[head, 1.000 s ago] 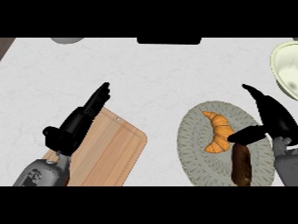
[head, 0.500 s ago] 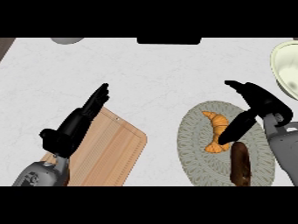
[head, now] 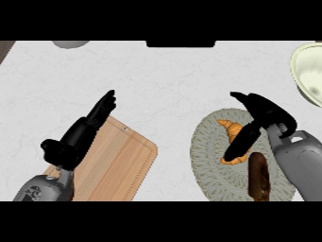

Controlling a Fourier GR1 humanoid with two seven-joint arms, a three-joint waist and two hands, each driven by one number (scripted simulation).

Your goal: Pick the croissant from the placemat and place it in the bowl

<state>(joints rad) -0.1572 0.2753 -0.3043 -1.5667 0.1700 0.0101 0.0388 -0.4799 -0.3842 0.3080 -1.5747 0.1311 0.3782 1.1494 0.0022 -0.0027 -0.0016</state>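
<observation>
A golden croissant [head: 231,131] lies on the round grey woven placemat [head: 208,156] at the lower right. My right hand [head: 262,115] hovers over it, fingers straight and open, with the thumb [head: 241,142] crossing the croissant's middle. The pale green bowl [head: 318,75] sits at the right edge, partly cut off. Resting open at the lower left, my left hand [head: 80,133] lies over the wooden board, fingers pointing up and right.
A dark brown elongated pastry [head: 258,176] lies on the placemat just below the croissant. A wooden cutting board [head: 114,165] sits at the lower left. A grey rounded object [head: 71,44] and a black object [head: 180,43] show at the far edge.
My right hand has moved left from the placemat's right side to above the croissant. The left hand has stayed where it was.
</observation>
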